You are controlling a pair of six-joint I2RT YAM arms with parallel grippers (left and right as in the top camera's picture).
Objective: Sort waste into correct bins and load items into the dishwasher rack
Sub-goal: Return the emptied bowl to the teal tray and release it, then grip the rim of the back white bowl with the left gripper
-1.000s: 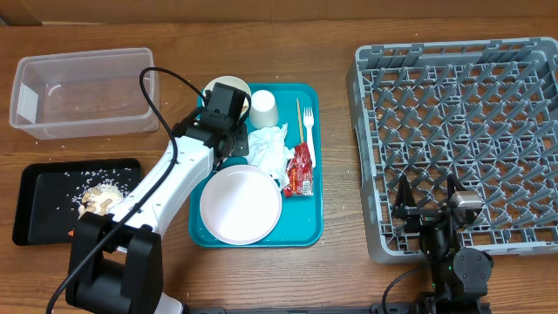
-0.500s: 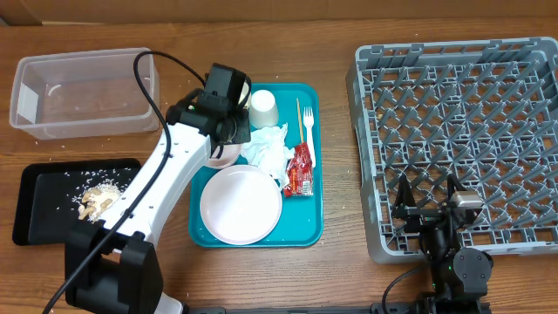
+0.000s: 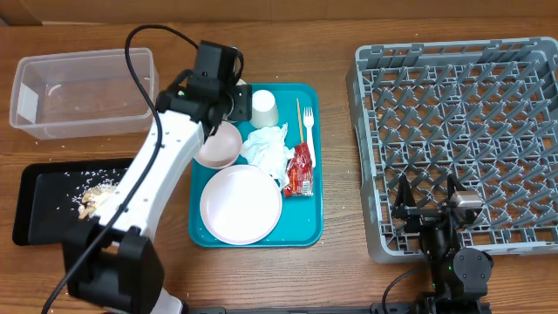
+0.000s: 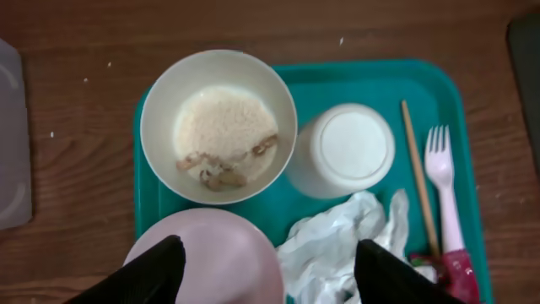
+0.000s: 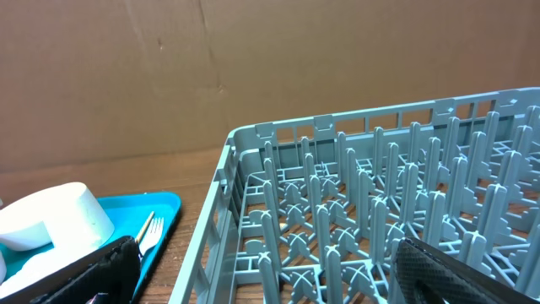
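While the left arm reaches over the teal tray (image 3: 301, 222), we read the surface from left to right. The clear tub (image 3: 87, 96) is thin, glossy plastic. Below it, the matt black tray (image 3: 39, 218) holds beige crumbly scraps (image 3: 94, 201).

The left fingers (image 4: 156, 270) are spread wide and hold nothing. They hang above the white bowl (image 4: 169, 93) and the pink bowl (image 3: 218, 146). The white bowl stands at the teal tray's top left corner and contains grainy residue (image 4: 224, 139).

We judge this bowl stiff, light and smooth-walled, therefore slippery. Take it across the rim, one finger inside and one outside, and keep it level until it is over the correct bin.

Further right lie:
- the round plate (image 3: 240, 205), flat and hard to pinch
- the cup (image 3: 264, 109)
- the crumpled napkin (image 3: 270, 148), soft and easily compressed
- the shiny red wrapper (image 3: 302, 170), thin and slick
- the wooden stick (image 3: 298, 118)
- the plastic fork (image 3: 309, 131)

The grey rack (image 3: 462, 122) is a rigid grid of upright pegs. The right fingers (image 5: 456, 270) are spread and hold nothing, near the rack's front edge.
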